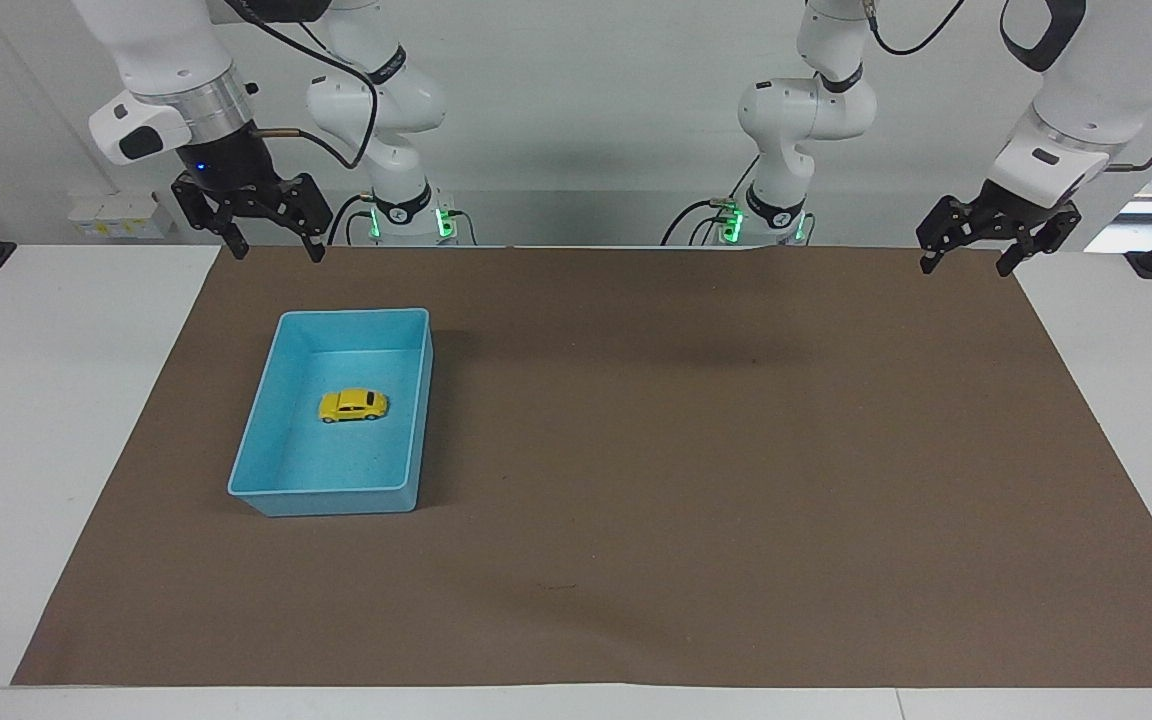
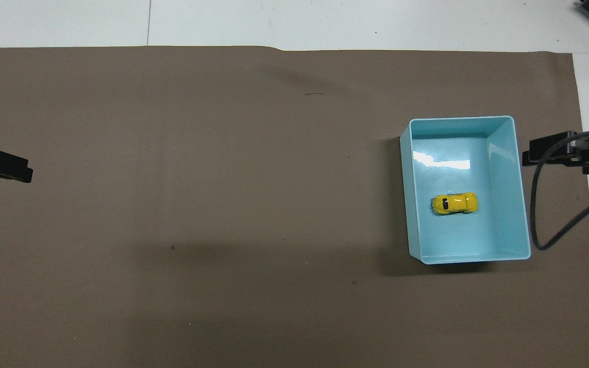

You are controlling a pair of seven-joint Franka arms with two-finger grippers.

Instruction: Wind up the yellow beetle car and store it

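The yellow beetle car (image 1: 353,405) is sitting on its wheels in the middle of the light blue bin (image 1: 276,432), which is lying on the brown mat (image 1: 696,480) toward the right arm's end of the surface, so by the look of it the storing is done. The right gripper (image 1: 271,245) is hanging over the mat's edge nearest the robots, jaws spread wide, carrying nothing, clear of the bin. The left gripper (image 1: 966,262) is waiting over the mat's corner at its own end, likewise wide open and carrying nothing.
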